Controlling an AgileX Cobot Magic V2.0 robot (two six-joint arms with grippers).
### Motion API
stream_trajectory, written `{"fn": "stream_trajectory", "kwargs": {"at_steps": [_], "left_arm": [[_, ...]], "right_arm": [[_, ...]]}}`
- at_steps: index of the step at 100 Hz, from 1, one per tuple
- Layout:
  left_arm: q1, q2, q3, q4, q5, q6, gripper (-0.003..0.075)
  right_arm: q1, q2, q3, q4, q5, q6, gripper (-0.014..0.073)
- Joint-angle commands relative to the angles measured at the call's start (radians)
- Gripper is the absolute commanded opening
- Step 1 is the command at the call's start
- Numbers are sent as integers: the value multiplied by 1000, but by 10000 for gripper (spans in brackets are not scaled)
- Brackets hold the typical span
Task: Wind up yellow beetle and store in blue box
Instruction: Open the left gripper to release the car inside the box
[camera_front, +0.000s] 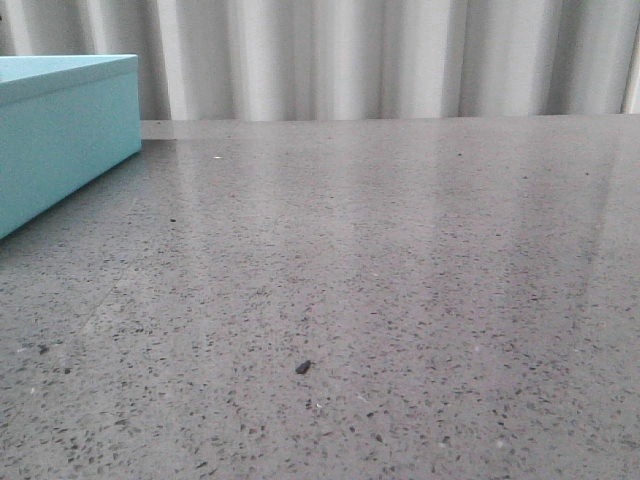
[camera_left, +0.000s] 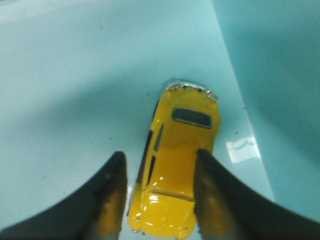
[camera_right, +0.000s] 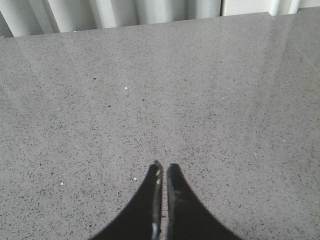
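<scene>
The yellow beetle (camera_left: 177, 165) lies on the turquoise floor of the blue box (camera_left: 75, 75), seen from above in the left wrist view, its chrome bumper pointing away from the wrist. My left gripper (camera_left: 160, 153) is open and straddles the car; a thin gap shows at one finger (camera_left: 112, 190), while the other finger overlaps the car's edge. The blue box (camera_front: 60, 140) stands at the far left of the front view, which shows neither the car nor the arms. My right gripper (camera_right: 164, 166) is shut and empty above the bare table.
The grey speckled table (camera_front: 400, 250) stretches right of the box to a pale curtain (camera_front: 350, 60) at the back. A box wall (camera_left: 280, 60) rises close beside the car. A small dark speck (camera_front: 303, 367) lies on the table.
</scene>
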Motion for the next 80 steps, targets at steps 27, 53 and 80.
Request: {"fn": "stream_trajectory", "kwargs": {"at_steps": [27,53,80], "left_arm": [[-1,-207,-38,-253,-36,33,-21],[-1,-359,-8,-253,-115,46,-21],[-1,-542,160,-253,-259,67,-21]], "right_arm": [[1,6,-11,-17,-98,-6,-61],[1,6,53,-17,-124,-6,-61],[1,6,69,-17,-185,-6,-61]]}}
